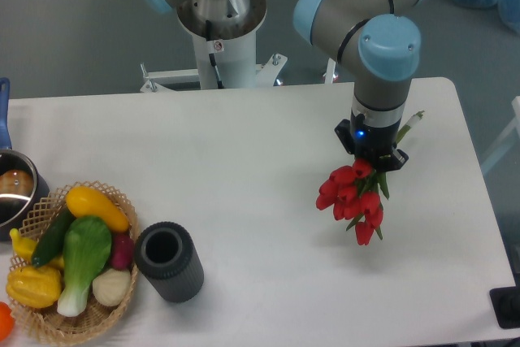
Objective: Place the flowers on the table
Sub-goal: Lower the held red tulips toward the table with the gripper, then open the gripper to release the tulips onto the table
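A: Which step is in hand?

B: The flowers point(352, 198) are held by the gripper point(372, 157) over the table point(244, 168), toward its 3 o'clock side. The jaws are closed on the stems, it is judged, since the bunch hangs from them with the red heads pointing to about 7 o'clock. The placing is not yet done.

A: What is called for next?

B: Probably a lowering until the heads rest on the white top, then an opening of the jaws.

A: What is hard to make out?

B: The fingers are mostly hidden by the wrist and leaves. The lowest tulip is still clear of the surface. The dark cylinder point(169, 262) and the basket point(77, 327) stand side by side, at 8 o'clock.
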